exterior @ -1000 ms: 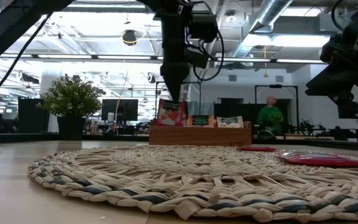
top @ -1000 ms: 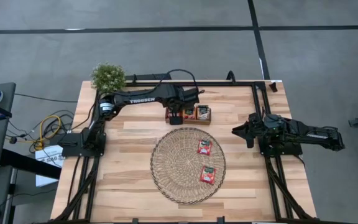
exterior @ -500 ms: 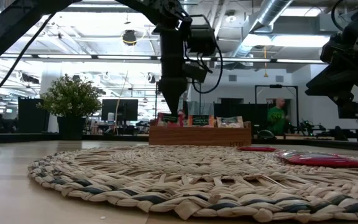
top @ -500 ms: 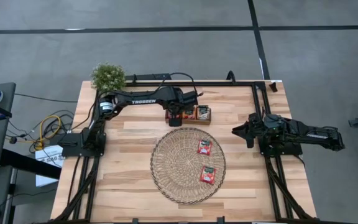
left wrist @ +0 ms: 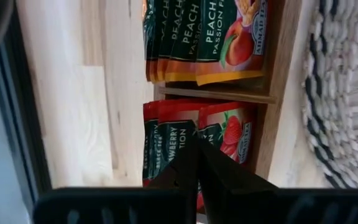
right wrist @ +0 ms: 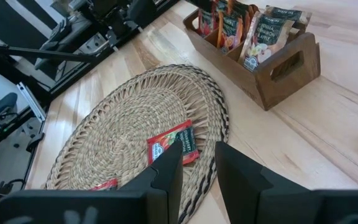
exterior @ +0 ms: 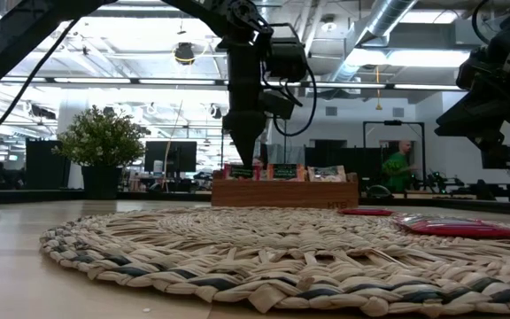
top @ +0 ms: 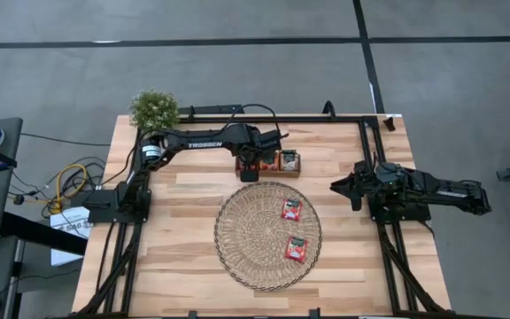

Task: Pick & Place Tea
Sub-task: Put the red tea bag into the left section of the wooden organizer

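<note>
The left gripper [top: 249,170] — fingers together — dipped into the brown wooden three-slot tray's [top: 292,174] left slot among red sachets [left wrist: 229,134]; the right gripper [right wrist: 194,168] stood parted, empty, at the table's right.

Even, bright light fills the overhead view, and the pale wooden tabletop [top: 193,266] shows only faint, soft shadows beside the dark arms. In the table-level view the light comes from long ceiling lamps [exterior: 432,58] at the upper right, which glare white; against them the arms read as near-black silhouettes. The round woven straw mat [exterior: 237,257] is soft and blurred along the bottom edge there, sharpening toward mid-frame. In the left wrist view the dark fingers [left wrist: 194,180] at the bottom are out of focus, while the printed sachets [left wrist: 229,43] stay crisp. The right wrist view is evenly lit, its nearby dark fingers [right wrist: 166,180] blurred, with mild bending of straight lines toward the frame corners.
</note>
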